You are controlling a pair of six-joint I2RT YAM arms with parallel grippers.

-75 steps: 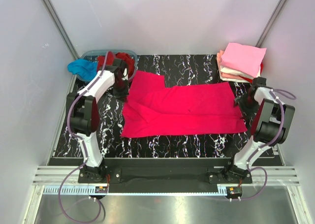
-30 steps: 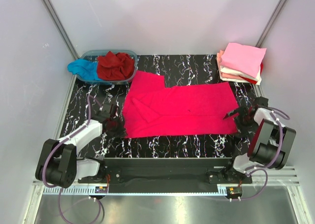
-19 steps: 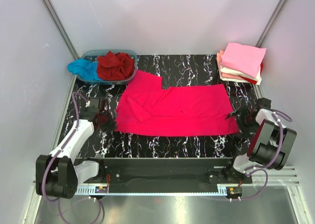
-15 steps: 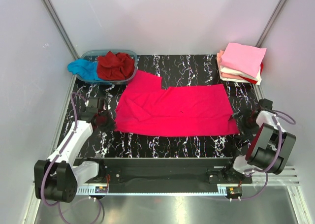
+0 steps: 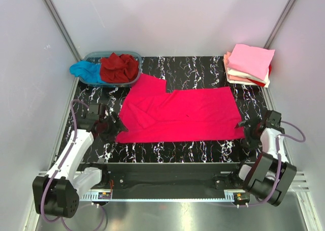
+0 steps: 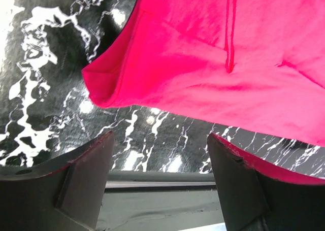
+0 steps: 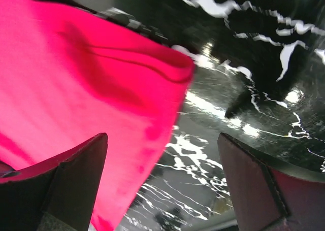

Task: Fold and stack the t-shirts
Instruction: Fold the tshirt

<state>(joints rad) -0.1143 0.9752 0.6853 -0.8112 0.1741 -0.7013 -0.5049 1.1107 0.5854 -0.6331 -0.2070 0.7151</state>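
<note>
Left tool and right tool gape empty; we see the bright pinkish-red cotton t-shirt lying lengthwise between them.

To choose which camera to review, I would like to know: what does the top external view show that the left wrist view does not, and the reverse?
Only the top external view: the tub holding a dark red t-shirt, a turquoise t-shirt at its left end, the folded stack and the right claw. Only the left wrist view: the stitched seam and curled corner of the bright red t-shirt. Both: that t-shirt, the marbled table and the open left claw.
</note>
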